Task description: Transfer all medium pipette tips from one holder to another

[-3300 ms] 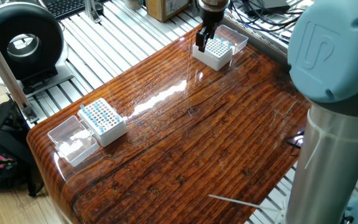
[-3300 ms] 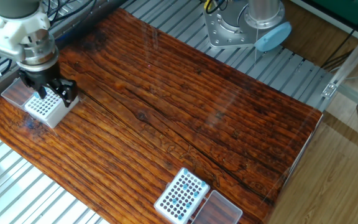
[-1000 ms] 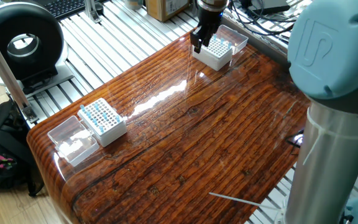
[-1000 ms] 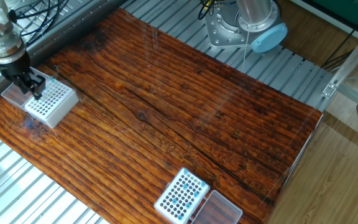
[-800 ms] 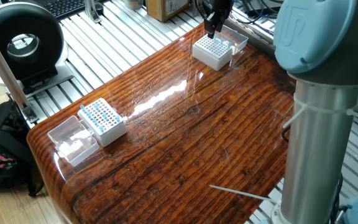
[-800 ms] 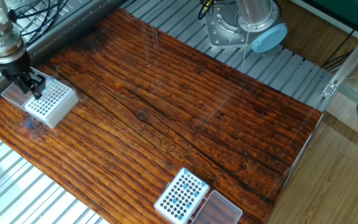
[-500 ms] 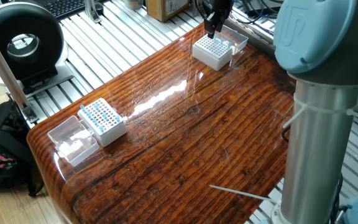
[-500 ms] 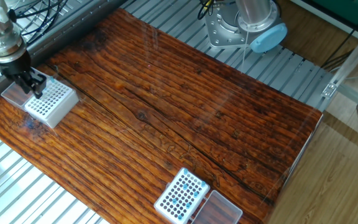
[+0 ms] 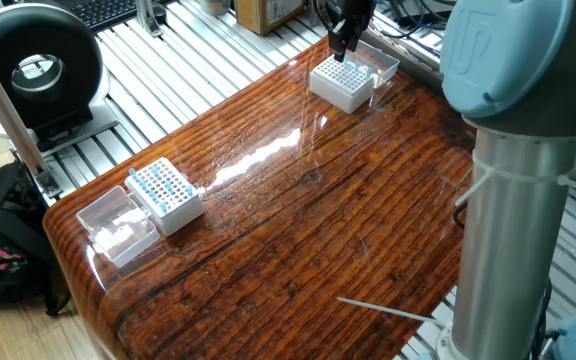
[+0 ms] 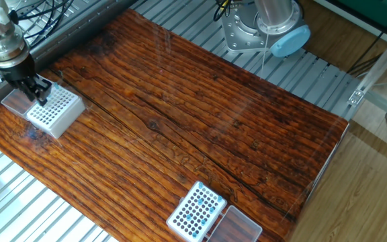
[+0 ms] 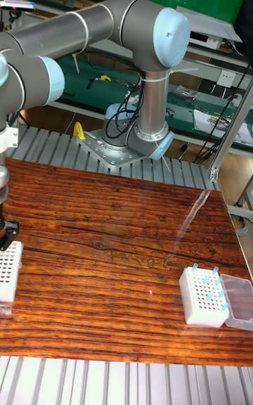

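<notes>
My gripper (image 10: 37, 93) hangs at the back corner of the far white tip box (image 10: 54, 109), its fingertips close above the box top. The same gripper (image 9: 344, 38) shows just behind that box (image 9: 343, 84), and at the left edge of the tall view (image 11: 7, 233). Its fingers stand close together, and no tip can be made out between them. This box carries a few medium pipette tips (image 9: 358, 70). The other white box (image 9: 166, 190) (image 10: 197, 210) (image 11: 204, 296) holds several blue-topped tips.
A clear lid (image 9: 118, 226) lies beside the near box, and another lid (image 9: 380, 58) lies behind the far box. The arm's grey column (image 9: 513, 210) stands at the table's right edge. Slatted aluminium rails surround the wooden table (image 10: 200, 128).
Since 3.3 s ago the fingers have narrowed and the gripper has shifted from the far box's left corner to its back corner. Over the last half second nothing moves.
</notes>
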`<action>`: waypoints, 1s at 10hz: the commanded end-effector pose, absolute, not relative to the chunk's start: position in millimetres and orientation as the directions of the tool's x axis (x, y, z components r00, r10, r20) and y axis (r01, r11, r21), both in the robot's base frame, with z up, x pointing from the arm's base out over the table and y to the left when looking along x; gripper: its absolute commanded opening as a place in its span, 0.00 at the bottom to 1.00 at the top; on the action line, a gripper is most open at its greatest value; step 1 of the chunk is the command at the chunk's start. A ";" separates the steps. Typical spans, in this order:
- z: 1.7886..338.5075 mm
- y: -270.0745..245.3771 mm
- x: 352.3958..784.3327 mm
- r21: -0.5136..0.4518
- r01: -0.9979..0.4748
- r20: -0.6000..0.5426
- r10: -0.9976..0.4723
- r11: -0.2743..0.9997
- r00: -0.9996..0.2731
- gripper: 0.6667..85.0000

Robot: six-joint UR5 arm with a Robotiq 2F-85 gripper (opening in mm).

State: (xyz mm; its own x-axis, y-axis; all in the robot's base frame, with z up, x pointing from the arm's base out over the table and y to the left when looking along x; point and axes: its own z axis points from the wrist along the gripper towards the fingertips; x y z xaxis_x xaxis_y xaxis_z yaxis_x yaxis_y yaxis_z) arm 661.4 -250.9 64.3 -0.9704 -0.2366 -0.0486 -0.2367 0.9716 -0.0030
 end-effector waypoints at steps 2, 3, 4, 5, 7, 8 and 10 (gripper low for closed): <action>64.9 -249.5 663.2 0.005 -0.227 -0.057 -0.227 0.974 -0.972 0.37; 64.4 -249.1 663.3 0.005 -0.224 -0.057 -0.224 0.974 -0.973 0.36; 64.0 -247.6 663.1 0.007 -0.221 -0.057 -0.221 0.975 -0.974 0.35; 63.8 -247.3 663.1 0.007 -0.221 -0.057 -0.221 0.975 -0.974 0.35; 63.5 -246.5 663.0 0.007 -0.220 -0.057 -0.219 0.975 -0.974 0.32; 63.5 -245.8 662.8 0.008 -0.217 -0.058 -0.216 0.976 -0.975 0.29; 63.8 -245.6 662.7 0.009 -0.211 -0.058 -0.210 0.977 -0.976 0.19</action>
State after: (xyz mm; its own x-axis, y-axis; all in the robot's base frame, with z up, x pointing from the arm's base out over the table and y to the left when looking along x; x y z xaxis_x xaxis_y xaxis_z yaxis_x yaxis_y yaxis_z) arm 661.7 -247.7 62.5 -0.9736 -0.2226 -0.0496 -0.2229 0.9749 -0.0008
